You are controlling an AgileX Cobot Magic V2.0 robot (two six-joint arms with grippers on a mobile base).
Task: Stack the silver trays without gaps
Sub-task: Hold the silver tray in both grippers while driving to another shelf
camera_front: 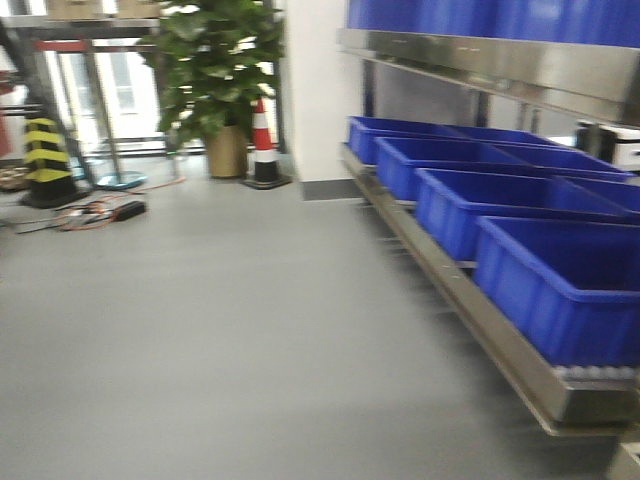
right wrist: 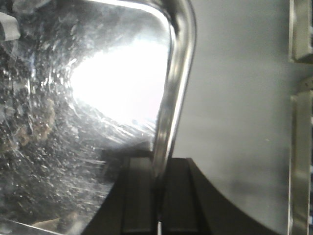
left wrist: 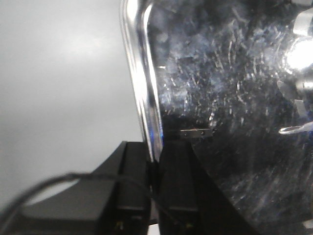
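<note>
A silver tray [left wrist: 230,98] fills the right of the left wrist view, its scratched floor dark and its thin rim [left wrist: 139,88] running up the middle. My left gripper [left wrist: 154,154] is shut on that rim, one black finger on each side. In the right wrist view a silver tray [right wrist: 83,112] with a bright glare on its floor fills the left, and my right gripper [right wrist: 157,166] is shut on its rim [right wrist: 171,98]. Grey floor lies beyond both rims. No tray or gripper shows in the front view.
In the front view, several deep blue bins [camera_front: 520,210] sit on a low steel shelf rail [camera_front: 470,300] at the right, with more blue bins on an upper shelf [camera_front: 500,55]. A cone [camera_front: 264,145], a potted plant [camera_front: 215,80] and cables [camera_front: 90,212] stand far left.
</note>
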